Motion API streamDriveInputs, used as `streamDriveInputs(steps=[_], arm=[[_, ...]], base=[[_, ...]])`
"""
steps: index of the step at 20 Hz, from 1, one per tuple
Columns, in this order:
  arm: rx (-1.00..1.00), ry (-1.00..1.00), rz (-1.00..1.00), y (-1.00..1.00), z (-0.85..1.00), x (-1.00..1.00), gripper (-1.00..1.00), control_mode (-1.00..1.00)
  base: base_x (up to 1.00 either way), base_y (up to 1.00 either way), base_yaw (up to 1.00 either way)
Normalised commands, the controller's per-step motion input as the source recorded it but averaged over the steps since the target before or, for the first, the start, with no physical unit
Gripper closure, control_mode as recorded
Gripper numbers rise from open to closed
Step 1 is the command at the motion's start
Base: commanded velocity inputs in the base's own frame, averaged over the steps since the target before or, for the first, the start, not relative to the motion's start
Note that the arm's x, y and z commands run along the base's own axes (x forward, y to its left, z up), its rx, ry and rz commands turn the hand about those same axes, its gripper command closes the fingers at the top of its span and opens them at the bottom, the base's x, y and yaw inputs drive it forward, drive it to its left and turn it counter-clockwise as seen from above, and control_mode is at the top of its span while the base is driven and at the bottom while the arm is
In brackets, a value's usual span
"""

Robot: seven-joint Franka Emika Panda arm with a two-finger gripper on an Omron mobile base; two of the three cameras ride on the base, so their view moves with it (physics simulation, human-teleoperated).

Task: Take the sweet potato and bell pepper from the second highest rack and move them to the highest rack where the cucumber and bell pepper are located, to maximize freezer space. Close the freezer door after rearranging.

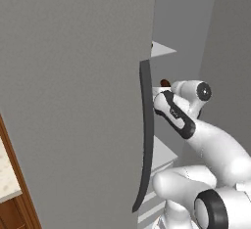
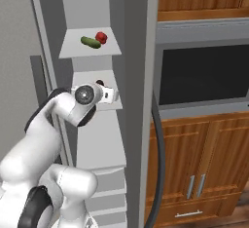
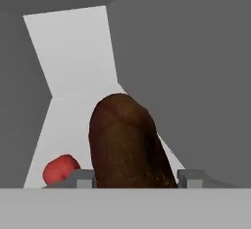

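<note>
Your gripper (image 3: 135,178) sits inside the freezer (image 2: 133,76) at the second highest rack (image 2: 109,106), its fingers spread on either side of the sweet potato (image 3: 128,142). A red bell pepper (image 3: 60,169) lies just beside it on that rack. Above, you'll see the cucumber (image 2: 90,42) and another bell pepper (image 2: 101,37) on the highest rack (image 2: 90,50).

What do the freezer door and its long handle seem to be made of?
The freezer door looks like matte grey painted metal or plastic: flat, even, no shine. Its handle looks like dark matte plastic or coated metal: smooth, slightly curved, without highlights. The rendering leaves both open.
</note>
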Motion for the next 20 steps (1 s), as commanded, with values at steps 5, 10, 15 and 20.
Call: streamDriveInputs(steps=[5, 10, 15, 20], arm=[[0.09, 0.0, -0.07, -0.02, 0.99, -0.81, 1.0, -1.0], [0.08, 0.0, -0.01, 0.0, 0.97, -0.77, 1.0, -1.0], [0.07, 0.0, 0.0, 0.0, 0.87, -0.52, 1.0, -1.0], [0.01, -0.01, 0.0, 0.2, 0.62, -0.03, 1.0, -1.0]], base=[[0.0, 0.0, 0.0], [0.0, 0.0, 0.0], [0.0, 0.0, 0.0], [0.0, 0.0, 0.0]])
